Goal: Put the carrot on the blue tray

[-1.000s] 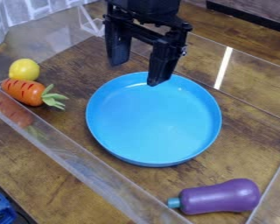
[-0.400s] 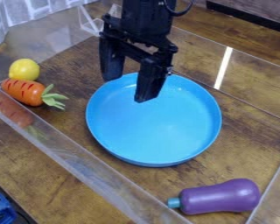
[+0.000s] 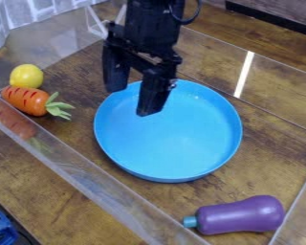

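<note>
Orange and grooved, the carrot [image 3: 27,100] lay on the wooden table [image 3: 277,124] at the left, its green top pointing toward the tray [image 3: 182,144] and its blunt end just beside a lemon [image 3: 27,76]. It was well clear of the tray, so the task had not really begun. The gripper [image 3: 131,89] hung over the tray's far-left rim, pointing straight down, jaws spread wide and holding nothing.

The step in hand, as I judged it, was the approach to the carrot. Doing it well would mean carrying the open jaws leftward across the bare wood until they stood directly above the thick middle of the carrot, not over the leafy end (which looked too thin and soft to hold). The carrot lay at a slant, so the wrist should be rolled until the jaws straddled it across its width; closing along its length would likely push it away or squirt it out. The lemon sat close enough that one finger could nudge it on the way down, so the descent should favour the side of the carrot away from it. A clear wall [image 3: 79,182] ran along the table's front edge near the carrot, and the fingers should stay inside it. An eggplant [image 3: 240,214] lay far off at the lower right, no concern here.
</note>
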{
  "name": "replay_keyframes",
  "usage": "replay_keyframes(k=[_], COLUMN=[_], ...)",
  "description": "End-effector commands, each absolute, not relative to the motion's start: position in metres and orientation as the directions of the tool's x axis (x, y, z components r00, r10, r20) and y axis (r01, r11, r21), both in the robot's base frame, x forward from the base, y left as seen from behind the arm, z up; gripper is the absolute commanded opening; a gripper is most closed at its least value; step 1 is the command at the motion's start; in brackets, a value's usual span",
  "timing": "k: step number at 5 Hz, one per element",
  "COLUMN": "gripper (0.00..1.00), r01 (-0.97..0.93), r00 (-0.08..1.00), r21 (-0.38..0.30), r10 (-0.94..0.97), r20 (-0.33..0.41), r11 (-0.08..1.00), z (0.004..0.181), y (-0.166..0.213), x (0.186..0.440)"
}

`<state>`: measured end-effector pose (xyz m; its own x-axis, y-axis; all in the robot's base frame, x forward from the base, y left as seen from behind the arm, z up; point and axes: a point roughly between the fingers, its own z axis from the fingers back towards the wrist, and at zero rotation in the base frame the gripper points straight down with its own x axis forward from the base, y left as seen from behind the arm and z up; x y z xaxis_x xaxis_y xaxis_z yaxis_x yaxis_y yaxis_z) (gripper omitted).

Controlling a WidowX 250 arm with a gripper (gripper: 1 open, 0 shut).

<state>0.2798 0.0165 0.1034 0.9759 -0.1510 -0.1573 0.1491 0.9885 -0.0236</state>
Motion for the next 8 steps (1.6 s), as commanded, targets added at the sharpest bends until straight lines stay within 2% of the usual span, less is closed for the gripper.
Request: replay_keyframes(k=[1,8], gripper=[1.0,1.0], r01=[0.169,0.333], r00=[0.976,0.924], r21=[-0.02,-0.041], r10=[-0.17,-0.335], r20=[-0.139,-0.183], r11=[0.985,0.942], z=[0.107,0.091], y=[0.026,0.057], x=[0.281,0.268])
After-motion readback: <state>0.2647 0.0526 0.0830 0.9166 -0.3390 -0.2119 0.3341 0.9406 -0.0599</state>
